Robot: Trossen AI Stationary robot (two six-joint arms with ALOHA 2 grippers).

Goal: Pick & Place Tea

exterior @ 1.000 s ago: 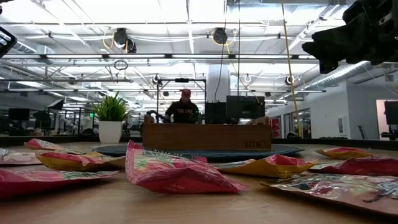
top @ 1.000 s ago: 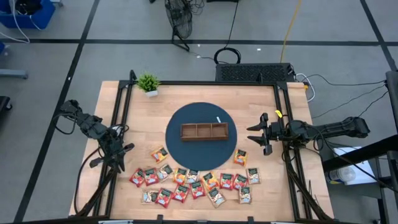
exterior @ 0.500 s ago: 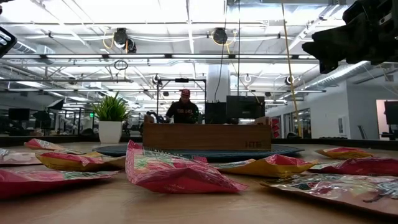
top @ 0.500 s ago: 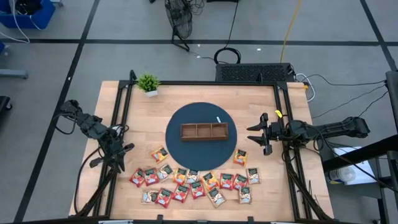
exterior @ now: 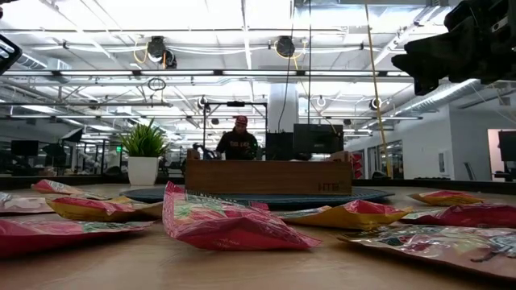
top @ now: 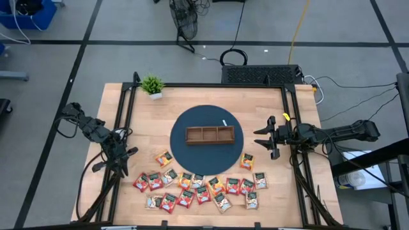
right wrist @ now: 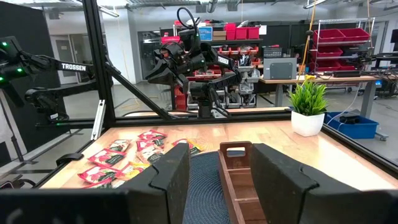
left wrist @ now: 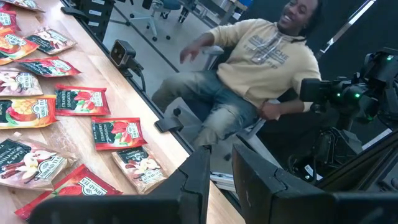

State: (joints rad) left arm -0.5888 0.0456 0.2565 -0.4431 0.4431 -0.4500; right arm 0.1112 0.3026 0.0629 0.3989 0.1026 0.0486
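Observation:
Several tea sachets (top: 198, 185), red, orange and green-and-white, lie flat in a loose band along the table's near part; they also show in the left wrist view (left wrist: 81, 102) and the low view (exterior: 222, 221). The brown three-compartment tray (top: 209, 135) stands on a dark round mat (top: 185, 150) at the table's middle. My left gripper (top: 123, 163) (left wrist: 219, 163) hangs at the table's left edge, its fingers a little apart with nothing between them. My right gripper (top: 261, 138) (right wrist: 221, 149) hovers at the right edge, open and pointing toward the tray (right wrist: 239, 180).
A small potted plant (top: 152, 85) stands at the far left corner. Black frame rails (top: 124, 118) run along both sides of the table. A person sits in a chair (left wrist: 249, 81) just off the table; another person (exterior: 239, 141) is far behind the tray.

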